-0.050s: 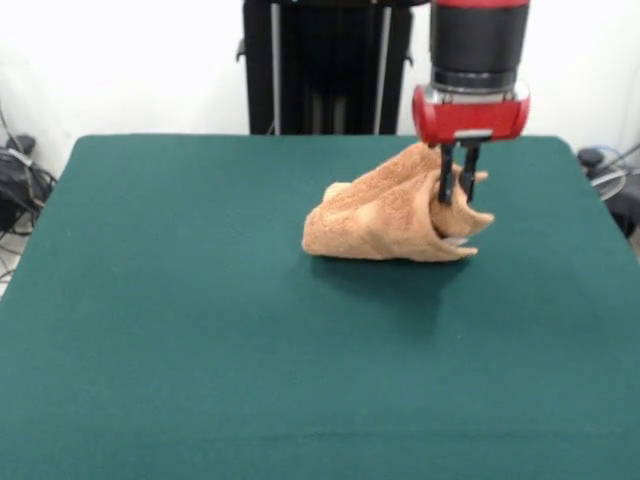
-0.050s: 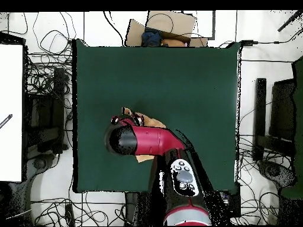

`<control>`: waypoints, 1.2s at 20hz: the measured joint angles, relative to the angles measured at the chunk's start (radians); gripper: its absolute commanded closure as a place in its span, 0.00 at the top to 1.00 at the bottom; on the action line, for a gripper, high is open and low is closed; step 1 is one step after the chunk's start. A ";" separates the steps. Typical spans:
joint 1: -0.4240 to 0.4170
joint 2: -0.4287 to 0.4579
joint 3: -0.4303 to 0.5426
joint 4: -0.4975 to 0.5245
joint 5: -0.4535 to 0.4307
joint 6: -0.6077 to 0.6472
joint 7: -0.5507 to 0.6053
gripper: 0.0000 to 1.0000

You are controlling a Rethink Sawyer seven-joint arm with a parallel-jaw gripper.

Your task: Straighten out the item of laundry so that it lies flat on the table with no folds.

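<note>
The item of laundry (image 1: pixel 385 220) is an orange-tan terry towel, bunched and partly lifted into a peaked heap on the green table (image 1: pixel 200 300), right of centre toward the far side. My gripper (image 1: pixel 456 195) comes down from above at the heap's right end, and its two black fingers (image 1: pixel 445 178) are shut on a raised fold of the towel. In the overhead view the arm covers most of the towel (image 2: pixel 155 122); only tan bits show beside the red wrist, and the gripper itself is partly visible there.
The table (image 2: pixel 189 83) is ringed by cables on the floor. A cardboard box (image 2: pixel 171 26) sits past its top edge in the overhead view. Black stands (image 2: pixel 260 118) flank the sides.
</note>
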 measured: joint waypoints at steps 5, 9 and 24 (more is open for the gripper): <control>0.000 -0.036 0.000 0.033 0.015 0.000 0.000 0.00; 0.000 -0.062 0.000 0.059 0.033 0.000 0.000 0.00; -0.046 -0.152 0.016 0.097 0.130 0.179 0.000 0.00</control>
